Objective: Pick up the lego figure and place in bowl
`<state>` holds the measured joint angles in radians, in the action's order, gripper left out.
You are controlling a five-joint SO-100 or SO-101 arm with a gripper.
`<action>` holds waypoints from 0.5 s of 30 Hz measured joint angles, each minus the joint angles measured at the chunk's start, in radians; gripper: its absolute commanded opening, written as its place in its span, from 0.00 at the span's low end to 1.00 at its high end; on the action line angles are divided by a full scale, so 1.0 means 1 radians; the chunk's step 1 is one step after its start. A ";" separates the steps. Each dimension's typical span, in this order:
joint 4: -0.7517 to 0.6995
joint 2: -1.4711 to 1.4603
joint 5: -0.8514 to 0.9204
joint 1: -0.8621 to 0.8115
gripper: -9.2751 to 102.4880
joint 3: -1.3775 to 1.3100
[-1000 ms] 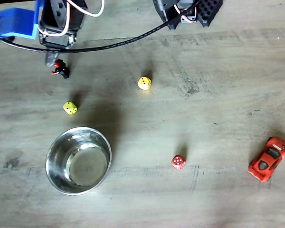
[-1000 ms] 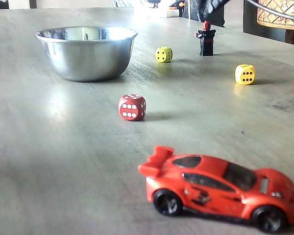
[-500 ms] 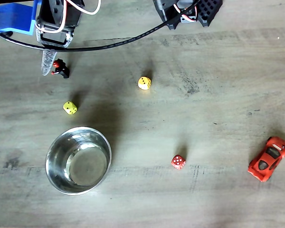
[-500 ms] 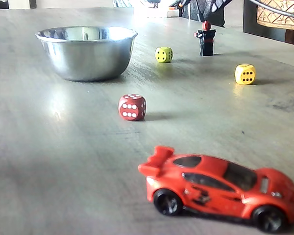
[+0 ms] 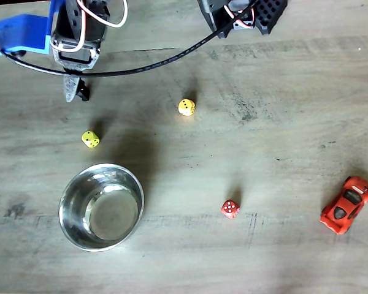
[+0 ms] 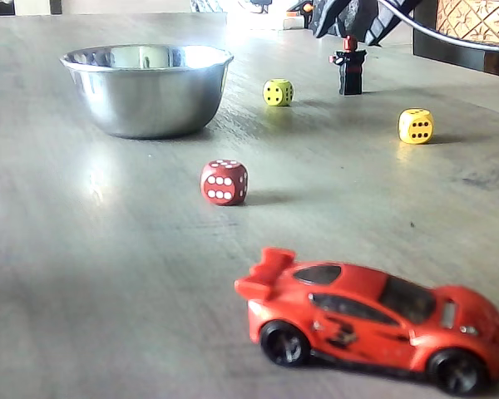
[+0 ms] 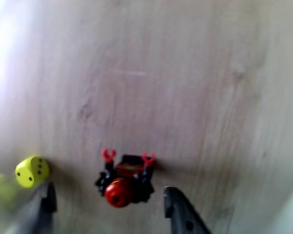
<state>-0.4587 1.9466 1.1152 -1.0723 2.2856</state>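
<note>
The lego figure (image 7: 124, 179), red head and clawed arms on a black body, stands upright on the table. In the wrist view it sits between my two dark fingertips, apart from both. My gripper (image 7: 109, 196) is open and straddles it. Seen from above in a fixed view, the gripper (image 5: 76, 87) covers most of the figure (image 5: 83, 93). From the side in a fixed view, the gripper (image 6: 352, 23) hangs just above the figure (image 6: 349, 66). The steel bowl (image 5: 73, 184) (image 6: 145, 96) stands apart, below the figure in the view from above.
A yellow die (image 5: 90, 139) (image 7: 31, 171) lies between figure and bowl. Another yellow die (image 5: 186, 107) (image 6: 415, 125), a red die (image 5: 230, 209) (image 6: 224, 181) and a red toy car (image 5: 346, 205) (image 6: 374, 320) are spread to the right. A black cable (image 5: 159, 56) crosses the top.
My gripper has shifted right and come down over the figure, now hiding most of it from above. The figure, dice, bowl and car have not moved.
</note>
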 measured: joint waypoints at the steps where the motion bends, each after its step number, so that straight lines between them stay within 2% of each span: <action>1: 0.000 0.000 0.000 0.000 0.32 0.000; 8: 0.003 -0.008 0.000 -0.002 0.32 0.000; 15: 0.129 -0.071 0.000 -0.002 0.32 0.000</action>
<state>-0.3298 1.8761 1.1152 -1.0738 2.2856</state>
